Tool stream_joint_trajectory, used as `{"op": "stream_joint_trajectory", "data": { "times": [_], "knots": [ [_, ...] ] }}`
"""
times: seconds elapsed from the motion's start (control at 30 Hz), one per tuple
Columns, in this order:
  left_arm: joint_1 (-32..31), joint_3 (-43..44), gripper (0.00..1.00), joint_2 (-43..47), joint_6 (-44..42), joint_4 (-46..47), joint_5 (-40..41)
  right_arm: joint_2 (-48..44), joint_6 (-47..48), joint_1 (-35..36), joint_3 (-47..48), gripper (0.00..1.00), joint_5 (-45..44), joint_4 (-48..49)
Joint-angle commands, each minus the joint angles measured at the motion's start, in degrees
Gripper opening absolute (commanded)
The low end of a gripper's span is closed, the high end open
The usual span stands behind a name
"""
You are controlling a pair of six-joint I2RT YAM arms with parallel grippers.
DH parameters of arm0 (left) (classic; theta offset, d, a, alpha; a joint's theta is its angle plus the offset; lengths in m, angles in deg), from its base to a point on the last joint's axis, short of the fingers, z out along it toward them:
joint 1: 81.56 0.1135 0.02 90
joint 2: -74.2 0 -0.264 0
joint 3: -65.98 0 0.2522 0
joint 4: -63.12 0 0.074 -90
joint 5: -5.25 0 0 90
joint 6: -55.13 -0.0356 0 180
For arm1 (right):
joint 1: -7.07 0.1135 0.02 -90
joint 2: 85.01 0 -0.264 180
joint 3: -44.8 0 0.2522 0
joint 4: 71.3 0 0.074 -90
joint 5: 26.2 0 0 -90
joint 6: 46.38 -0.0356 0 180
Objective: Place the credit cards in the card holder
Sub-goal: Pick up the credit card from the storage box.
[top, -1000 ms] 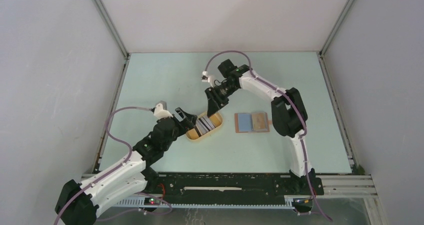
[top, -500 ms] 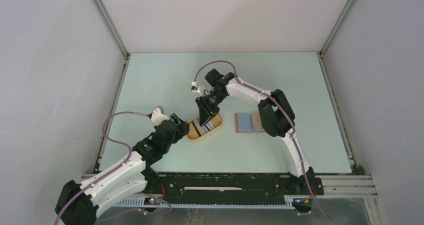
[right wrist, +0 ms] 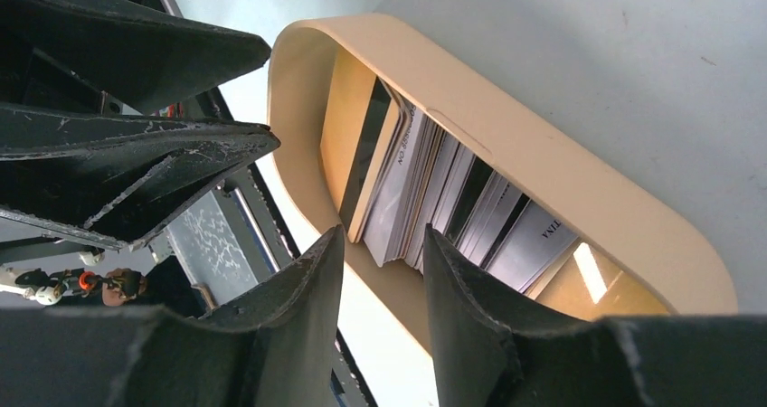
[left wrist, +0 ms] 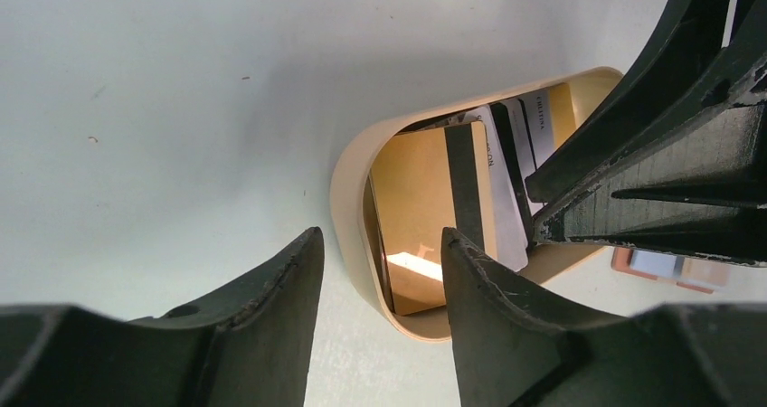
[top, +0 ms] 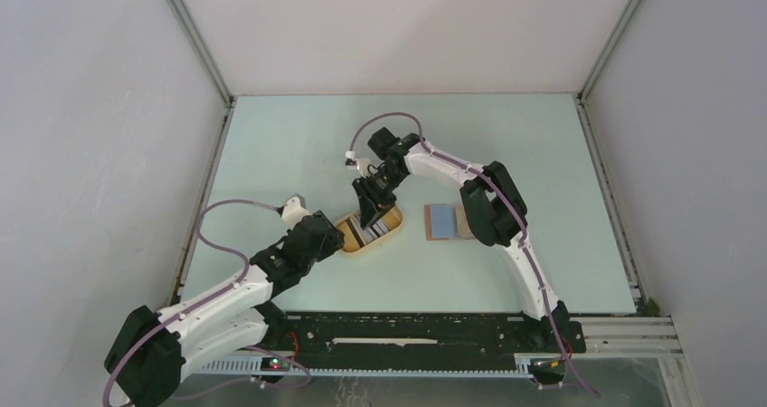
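Pale green counter [top: 298, 145], toward its near edge: picking cards [right wrist: 434, 199] out of the tray [right wrist: 506, 145].
Poised over the stack with right gripper [right wrist: 380, 240], narrowly parted and empty; left gripper [left wrist: 375, 240] parted wider at the rim. Next, probably: pinching one card, lifting toward wallet [top: 443, 221].

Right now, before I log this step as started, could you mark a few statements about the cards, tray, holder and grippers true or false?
1. The credit cards stand in the yellow tray. True.
2. The card holder lies open, apart from the tray. True.
3. The right gripper is shut on a card. False: its fingers are apart, at the cards in the tray.
4. The left gripper hovers over the card holder. False: it is open at one end of the tray.
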Motion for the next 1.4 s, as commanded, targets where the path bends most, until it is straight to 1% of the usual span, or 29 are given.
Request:
{"op": "stream_joint_trajectory", "data": {
  "times": [0.0,0.33,0.53,0.73,1.2,1.37],
  "knots": [
    [0.28,1.17,0.55,-1.32,-0.64,1.66,-0.54,1.02,-0.34,0.8,2.23,0.47,-1.17,-0.35],
    [0.27,2.33,0.49,-5.53,-1.75,2.94,-3.23,1.64,0.28,1.75,2.06,0.47,-0.33,-0.84],
    [0.27,3.33,0.43,-8.71,-2.7,3.92,-5.26,1.3,-0.04,1.87,1.77,0.47,1.84,-0.85],
    [0.36,3.96,0.39,-10.21,-3.26,4.23,-6.31,1.23,-0.6,1.94,1.33,0.47,4.07,-0.77],
    [0.73,3.34,0.38,-9.6,-3.09,4.71,-6.72,0.34,-1.74,1.86,-0.32,0.46,13.95,0.98],
    [0.93,2.88,0.37,-8.95,-2.84,4.93,-6.71,0.51,-3.67,1.77,-1.29,0.47,15.43,2.35]
  ]
}}
